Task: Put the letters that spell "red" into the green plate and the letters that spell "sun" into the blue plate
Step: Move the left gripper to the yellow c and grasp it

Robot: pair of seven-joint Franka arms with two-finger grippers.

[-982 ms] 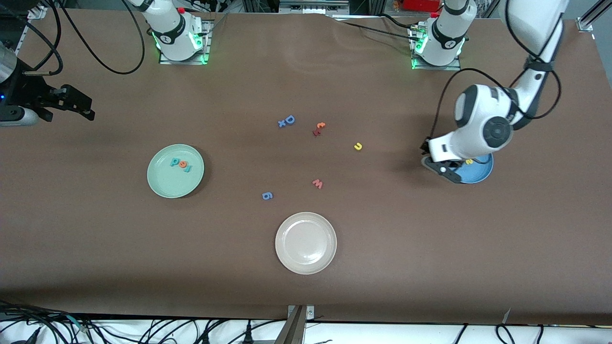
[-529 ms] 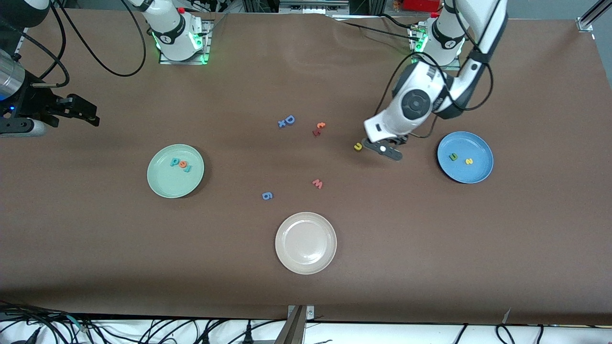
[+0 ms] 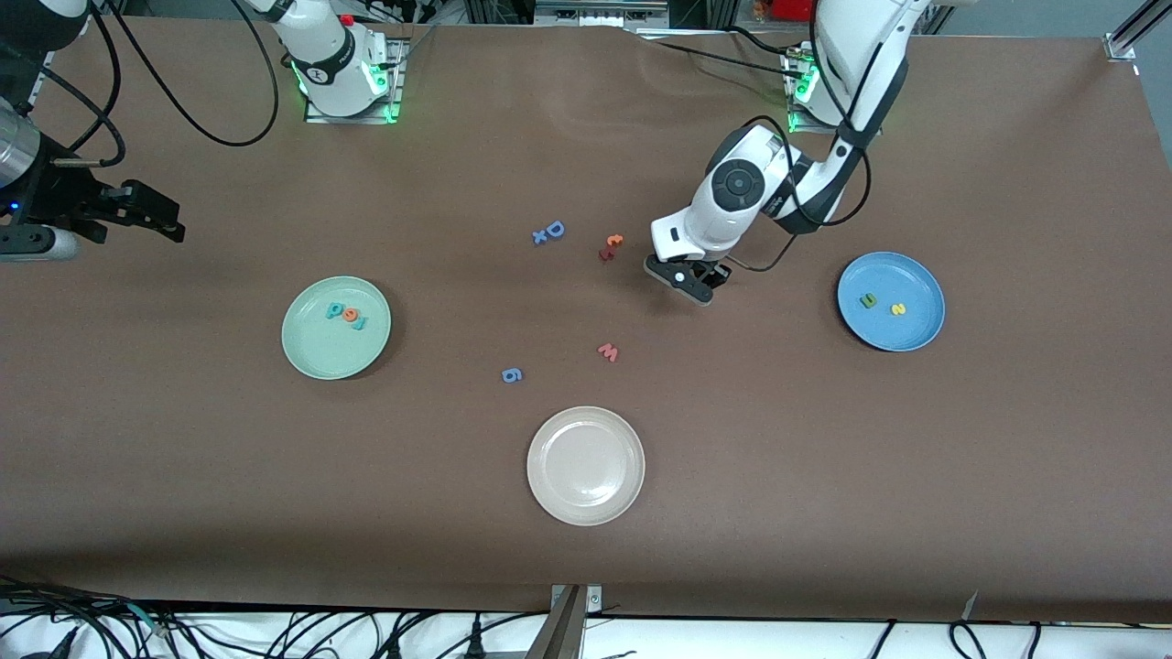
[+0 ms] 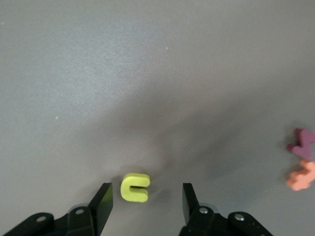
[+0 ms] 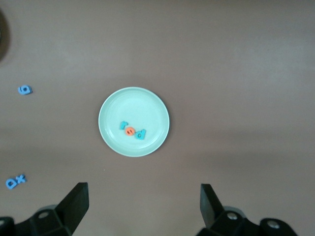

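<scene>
Now the yellow arch letter [image 4: 135,187] lies flat on the brown table [image 3: 824,458], and only the left wrist view catches it: its open mouth faces one finger [image 4: 190,200] of the left gripper [image 4: 146,202], its rounded back faces the other, so its length runs across the gap. The jaws stand partly apart on either side, clear of the foam, holding nothing. From the front, the left gripper [image 3: 689,278] and its wrist cover that letter completely. What the front does give is the blue plate [image 3: 920,334] toward the left arm's end, carrying the dark green arch [image 3: 867,300] and the yellow s [image 3: 898,309]. The green plate [image 3: 311,352] holds the teal r, orange e [image 3: 350,314] and teal d in a row, the same trio the right wrist view looks down on. The right gripper [image 3: 156,212] waits wide open and empty near the table edge at its own end.
</scene>
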